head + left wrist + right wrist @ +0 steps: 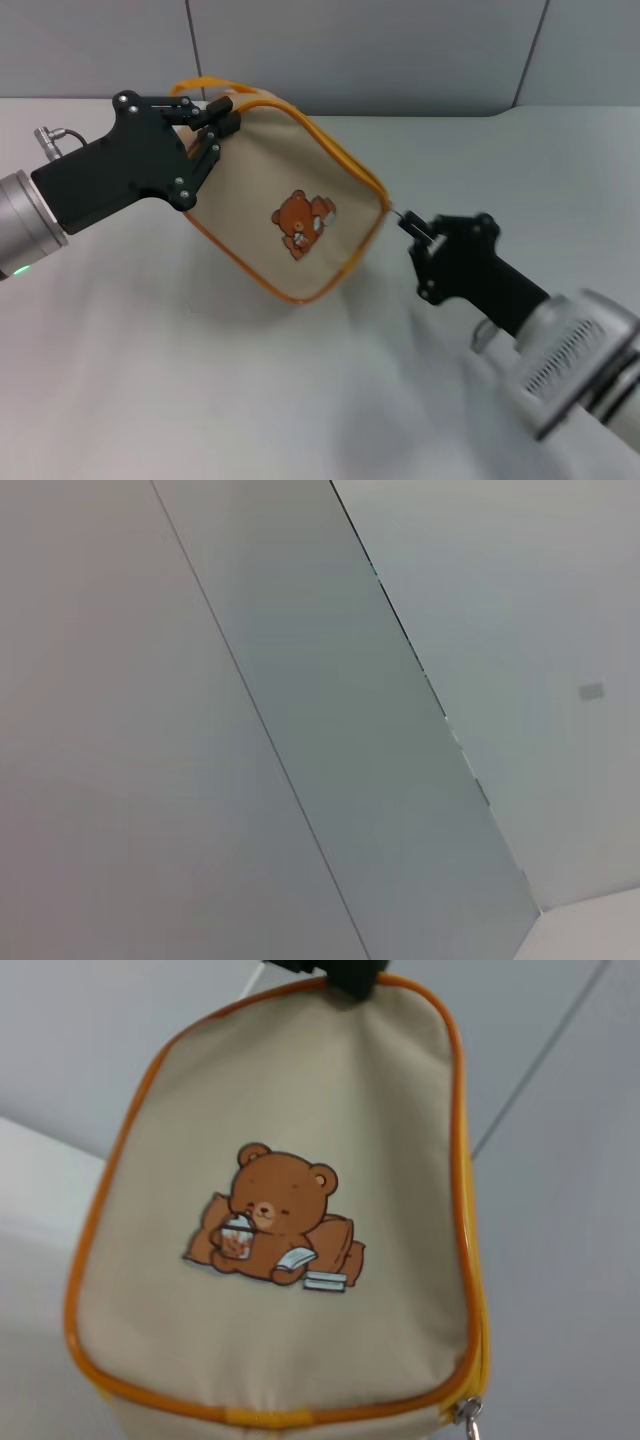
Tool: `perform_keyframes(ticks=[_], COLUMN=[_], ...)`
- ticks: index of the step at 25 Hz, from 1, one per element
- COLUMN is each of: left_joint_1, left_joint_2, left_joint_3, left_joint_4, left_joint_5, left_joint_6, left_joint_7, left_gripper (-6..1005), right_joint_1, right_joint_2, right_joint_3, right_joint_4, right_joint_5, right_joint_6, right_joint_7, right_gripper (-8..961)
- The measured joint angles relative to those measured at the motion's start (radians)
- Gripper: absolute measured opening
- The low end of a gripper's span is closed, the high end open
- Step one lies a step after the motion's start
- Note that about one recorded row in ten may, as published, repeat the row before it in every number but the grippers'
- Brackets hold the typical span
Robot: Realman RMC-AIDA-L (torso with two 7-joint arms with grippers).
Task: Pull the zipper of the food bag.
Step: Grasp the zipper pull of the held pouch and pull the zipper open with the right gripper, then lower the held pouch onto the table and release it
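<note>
A: In the head view, the left tool (pixel 215 125) is clamped narrow on the top corner of the food bag (pixel 270 195), beside the orange loop handle (pixel 205 88), and holds the bag up off the grey surface (pixel 200 380). The right tool (pixel 410 222) pinches a thin silvery pull tab (pixel 398 212) at the bag's far corner.

B: So the pull probably wants to run along the orange-trimmed edge, with the left arm holding firm so the fabric stays taut; tugging sideways could slip the tab.

A: The left wrist view shows only a wall panel (pixel 330 730), no bag, no fingers.

B: And the right wrist view?

A: The bag fills it: beige cloth, orange piping (pixel 105 1190), a brown bear print (pixel 272 1225). The zipper (pixel 478 1290) runs down one edge, seemingly closed, ending at the metal slider (pixel 468 1412). A dark tip of the left tool grips the top corner.
</note>
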Motion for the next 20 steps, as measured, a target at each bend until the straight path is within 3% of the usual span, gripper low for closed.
perform_keyframes(ticks=[2,9,11,16,20], left_joint_1=[-0.001,-0.001,0.002,0.006,0.008], left_joint_2=[-0.002,-0.004,-0.005,-0.004,-0.005], left_joint_3=[0.004,-0.002,-0.002,-0.004,-0.005], left_joint_4=[-0.005,-0.113,-0.168,-0.262,-0.314], left_joint_5=[0.0,-0.052,-0.106,-0.182,-0.21], left_joint_6=[-0.005,0.013,0.007,-0.039,-0.059], left_joint_7=[-0.003,-0.039,-0.074,-0.119,-0.107], left_gripper=[59,58,58,59,58], right_joint_1=[-0.041,-0.079,-0.08,-0.081,-0.076], right_joint_2=[-0.001,-0.003,-0.008,-0.01,-0.01], right_joint_3=[0.0,0.064,0.06,0.058,0.056], right_joint_4=[-0.008,0.005,0.02,0.012,-0.064], right_joint_5=[0.002,0.005,0.004,0.004,-0.008], right_joint_6=[-0.077,-0.238,-0.251,-0.26,-0.304], right_joint_7=[0.0,0.023,0.036,0.136,0.353], right_gripper=[-1,0,102,231,372])
